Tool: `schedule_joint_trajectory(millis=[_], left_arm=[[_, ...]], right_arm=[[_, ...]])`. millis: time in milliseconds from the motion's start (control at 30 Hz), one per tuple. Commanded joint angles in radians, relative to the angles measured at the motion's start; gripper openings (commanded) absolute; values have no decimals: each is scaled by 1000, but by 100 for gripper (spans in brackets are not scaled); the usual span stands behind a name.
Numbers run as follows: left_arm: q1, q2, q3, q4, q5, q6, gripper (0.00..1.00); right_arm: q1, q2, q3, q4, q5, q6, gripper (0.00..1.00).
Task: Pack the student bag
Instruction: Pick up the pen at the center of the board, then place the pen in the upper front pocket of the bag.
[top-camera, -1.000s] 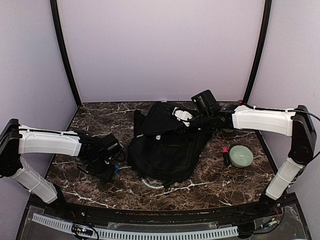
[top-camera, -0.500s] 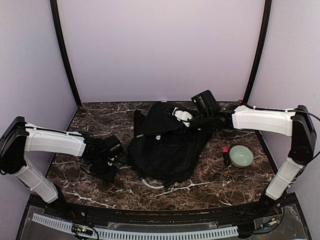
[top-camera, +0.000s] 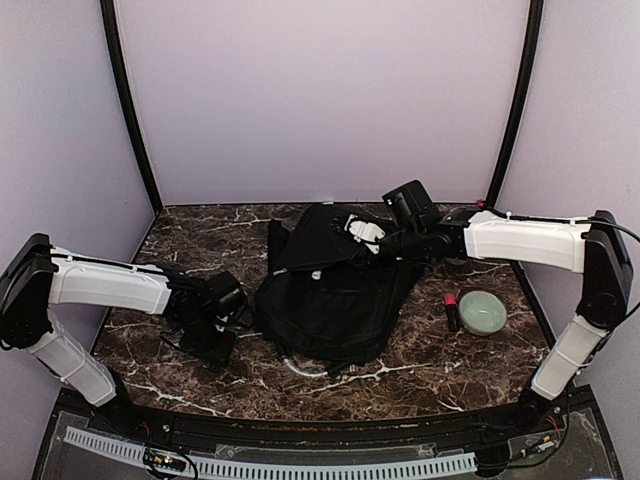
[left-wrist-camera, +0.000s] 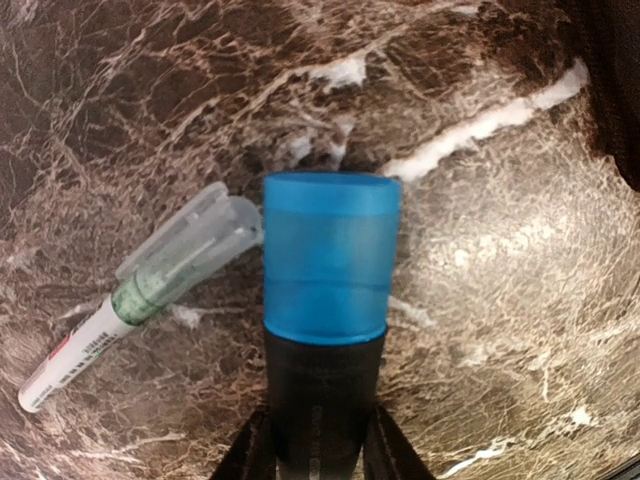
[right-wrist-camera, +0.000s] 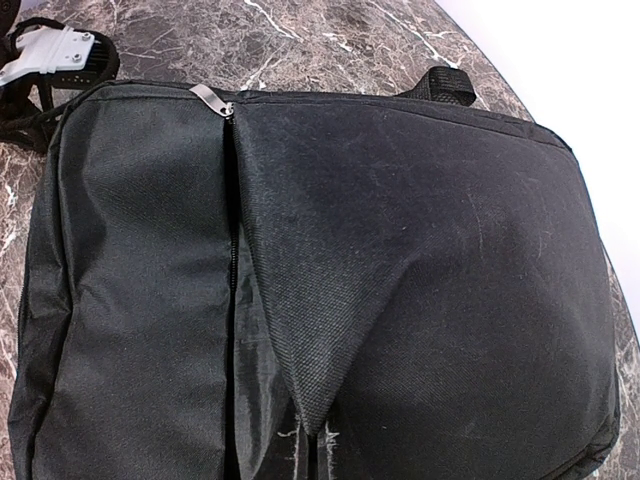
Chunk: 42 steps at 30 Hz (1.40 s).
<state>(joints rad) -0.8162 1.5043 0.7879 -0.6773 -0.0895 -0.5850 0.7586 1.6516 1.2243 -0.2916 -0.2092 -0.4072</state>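
The student bag (top-camera: 335, 300) lies black and soft in the middle of the table, its zip seam parted (right-wrist-camera: 232, 300). My right gripper (top-camera: 352, 229) is shut on a fold of the bag's upper flap (right-wrist-camera: 318, 400), and the cloth is drawn to a point at the jaws. Left of the bag, my left gripper (top-camera: 212, 342) is low over the table. In the left wrist view its fingers (left-wrist-camera: 252, 450) press both sides of a black stick with a blue cap (left-wrist-camera: 330, 260). A green-and-white pen with a clear cap (left-wrist-camera: 150, 290) lies just left of the stick.
A pale green bowl (top-camera: 483, 311) and a small red-and-black item (top-camera: 452, 312) sit right of the bag. The bag's grey loop handle (top-camera: 300, 367) sticks out toward the near edge. The white plastic piece among black cables by the bag's corner is part of my left gripper.
My left gripper has drawn its jaws in onto the blue-capped stick and shifted slightly toward the near edge. The right arm and the bag have not moved.
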Motion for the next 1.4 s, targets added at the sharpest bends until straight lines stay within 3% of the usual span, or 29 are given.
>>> schedule_joint_trajectory(millis=[0,100,333,567,733,1067,1233,1367], left_arm=[[5,19,-1,6,7,-22,25],[-8,14,32,-48,-12,-47,19],[-133,-82,187,-239,-12,-128,17],[-193,-110,325,-125,90,-92,16],[-193,26,418,50,157,-41,16],[-153,391,737,55,98,24,15],[-115,440,774,72,13,-16,16],[-91,426,742,158,3,-17,26]], right_arm=[[14,-8,-5,42,-39,-7,0],[14,-10,-7,43,-36,-8,0],[14,-7,-5,43,-40,-6,0],[15,-3,-4,43,-45,-5,0],[14,-6,-2,44,-43,1,0],[14,-33,-9,43,-47,1,0],[14,-36,-12,46,-50,1,0],[15,-28,-13,45,-61,2,0]])
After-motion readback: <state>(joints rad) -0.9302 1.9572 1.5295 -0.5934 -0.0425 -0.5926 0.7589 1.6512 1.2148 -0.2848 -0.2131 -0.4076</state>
